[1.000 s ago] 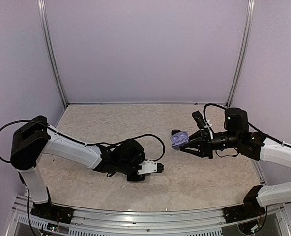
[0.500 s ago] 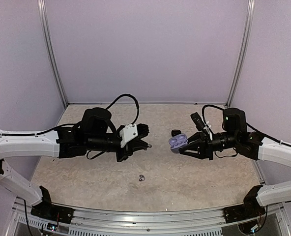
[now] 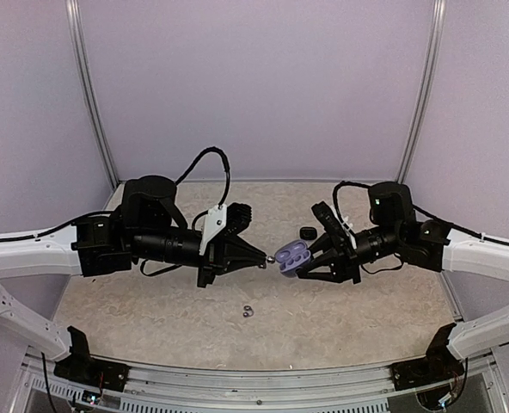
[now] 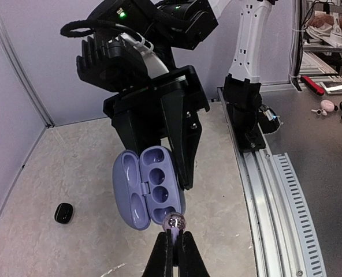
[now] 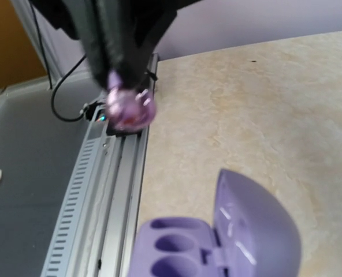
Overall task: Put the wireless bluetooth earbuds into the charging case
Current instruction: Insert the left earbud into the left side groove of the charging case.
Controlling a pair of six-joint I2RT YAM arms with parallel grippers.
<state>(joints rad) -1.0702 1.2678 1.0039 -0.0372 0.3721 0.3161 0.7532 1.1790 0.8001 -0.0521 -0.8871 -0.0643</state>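
- i have the charging case [image 3: 291, 256] up off the desk [image 3: 366, 318], lid swung open, its socket side turned toward my left arm; in the left wrist view the lilac tray [image 4: 159, 190] and its row of round sockets show clearly
- my right tool [image 3: 306, 261] is clamped on the case, one black finger on each side of the body, gripping it from behind
- my left tool [image 3: 264, 256] is pinched tight on a silvery bud [image 4: 175, 220] with a pinkish sheen, held at the very tips
- that bud sits just beside the case on its socket side, at the end of the socket row; the right wrist view shows the bud [image 5: 127, 107] apart from the case [image 5: 240, 231], so no contact that i can confirm
- a small black box-like object lies on the desk just beyond the case, on the far side from the arm bases
- a small greyish bud [image 3: 248, 311] lies on the desk nearer the bases than the case and a little to its left; too small for detail
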